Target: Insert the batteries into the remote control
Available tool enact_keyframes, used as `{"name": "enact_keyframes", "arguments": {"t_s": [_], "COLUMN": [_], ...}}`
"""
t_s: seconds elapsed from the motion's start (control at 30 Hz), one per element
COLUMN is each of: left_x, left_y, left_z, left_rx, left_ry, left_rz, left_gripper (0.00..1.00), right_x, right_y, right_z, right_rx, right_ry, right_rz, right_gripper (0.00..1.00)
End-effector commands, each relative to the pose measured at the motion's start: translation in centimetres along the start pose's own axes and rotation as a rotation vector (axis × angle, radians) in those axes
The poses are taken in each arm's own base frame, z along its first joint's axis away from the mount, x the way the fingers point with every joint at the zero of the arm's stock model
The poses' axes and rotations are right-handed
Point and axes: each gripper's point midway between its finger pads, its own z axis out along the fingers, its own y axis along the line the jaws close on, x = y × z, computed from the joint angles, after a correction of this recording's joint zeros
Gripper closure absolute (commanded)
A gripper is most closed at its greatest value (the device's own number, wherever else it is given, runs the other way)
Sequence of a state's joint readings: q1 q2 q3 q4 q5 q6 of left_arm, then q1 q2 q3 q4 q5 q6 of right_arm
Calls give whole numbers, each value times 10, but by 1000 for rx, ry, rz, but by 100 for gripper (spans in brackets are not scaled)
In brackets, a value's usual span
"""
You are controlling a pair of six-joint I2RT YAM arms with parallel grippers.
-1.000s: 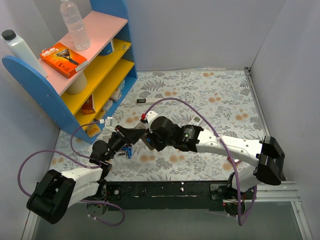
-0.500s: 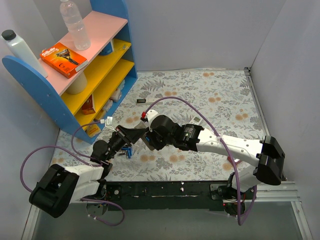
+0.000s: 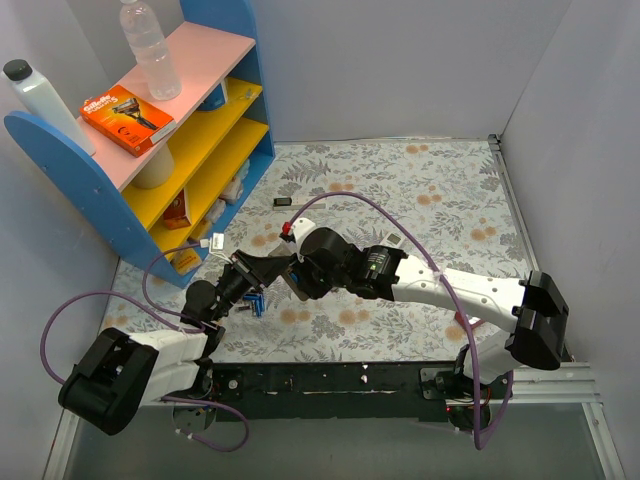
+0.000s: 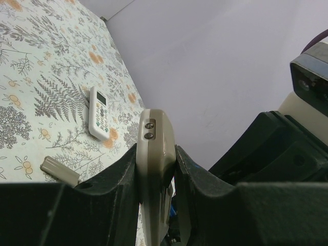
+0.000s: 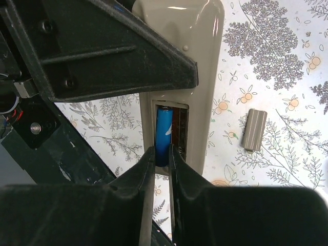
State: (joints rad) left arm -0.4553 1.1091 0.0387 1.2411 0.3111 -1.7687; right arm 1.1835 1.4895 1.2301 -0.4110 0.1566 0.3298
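My left gripper [image 4: 156,154] is shut on the remote control [image 4: 154,148], held edge-on above the floral table. In the right wrist view the remote [image 5: 205,77] shows its open battery bay. My right gripper [image 5: 161,154] is opening just below a blue battery [image 5: 163,130] whose upper part lies in the left slot of that bay. The slot beside it looks empty. In the top view the two grippers meet at the near left, left [image 3: 255,277] and right [image 3: 296,280], with the loose blue batteries [image 3: 256,303] on the table just below them.
The beige battery cover [image 5: 254,129] lies on the table right of the remote, also in the left wrist view [image 4: 59,170]. A slim white remote [image 4: 99,114] lies farther back. A blue shelf unit [image 3: 150,150] stands at far left. A small black item [image 3: 283,201] lies mid-table.
The right wrist has shifted slightly left toward the left gripper. The left grip is unchanged; the right gripper has opened slightly.
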Motion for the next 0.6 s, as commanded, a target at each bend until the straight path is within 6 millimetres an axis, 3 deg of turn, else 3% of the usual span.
{"name": "enact_keyframes", "arguments": {"t_s": [0.0, 0.57], "left_x": [-4, -8], "left_y": [-19, -12], "left_z": [-7, -6], "left_rx": [72, 20], "left_ry": [-35, -64], "left_rz": [-58, -175], "left_gripper": [100, 100], "right_x": [-14, -17], "right_y": [22, 19], "right_z": [1, -2], "right_rx": [-86, -62], "right_ry": [-23, -21], "right_rz": [3, 0], "right_gripper": [78, 67]}}
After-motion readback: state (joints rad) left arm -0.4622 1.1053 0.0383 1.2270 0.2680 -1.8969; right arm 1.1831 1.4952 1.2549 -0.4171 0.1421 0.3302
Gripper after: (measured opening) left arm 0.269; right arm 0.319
